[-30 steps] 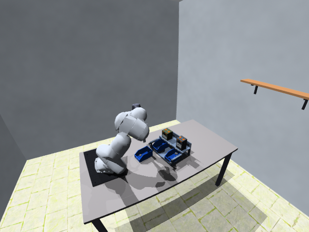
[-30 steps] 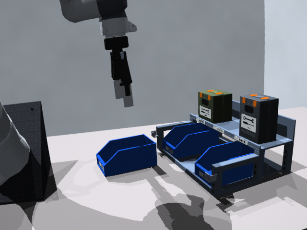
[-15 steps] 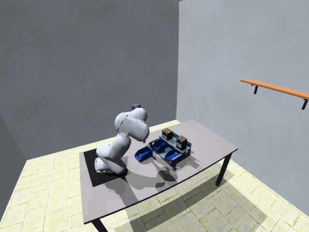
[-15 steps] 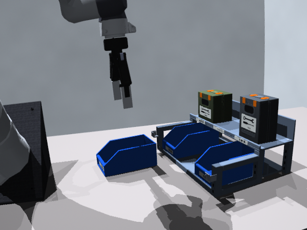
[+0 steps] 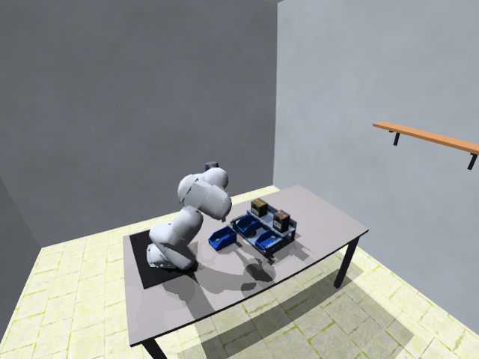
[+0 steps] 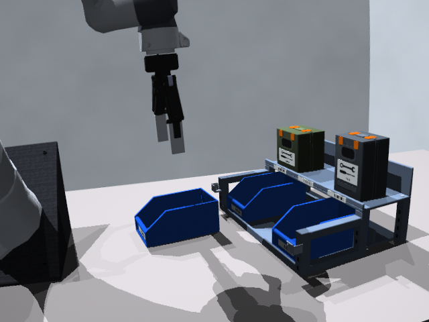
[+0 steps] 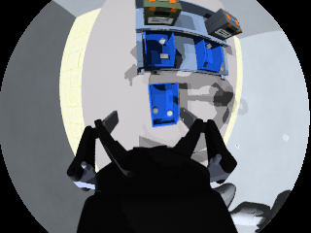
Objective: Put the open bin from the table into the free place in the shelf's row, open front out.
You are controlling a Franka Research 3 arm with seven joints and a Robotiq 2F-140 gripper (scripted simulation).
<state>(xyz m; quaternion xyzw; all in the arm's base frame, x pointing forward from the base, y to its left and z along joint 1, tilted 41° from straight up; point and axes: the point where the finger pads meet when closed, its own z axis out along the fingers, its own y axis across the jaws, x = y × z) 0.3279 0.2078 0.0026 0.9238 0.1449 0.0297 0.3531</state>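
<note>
A blue open bin [image 6: 178,216] stands level on the table, left of the shelf, open front toward the left front; it also shows in the top view [image 5: 222,238] and in the wrist view [image 7: 162,104], where small parts lie in it. The grey shelf [image 6: 312,215] holds two blue bins [image 6: 263,199] [image 6: 318,227] with a free place [image 6: 263,230] between them. My gripper [image 6: 169,137] hangs open and empty, high above the table bin, fingers pointing down; its fingers show in the wrist view [image 7: 152,158].
Two boxes, one green [image 6: 299,148] and one dark grey [image 6: 360,164], stand on the shelf's upper board. The arm's black base plate [image 5: 154,259] lies at the table's left. An orange wall shelf [image 5: 425,137] hangs far off to the right.
</note>
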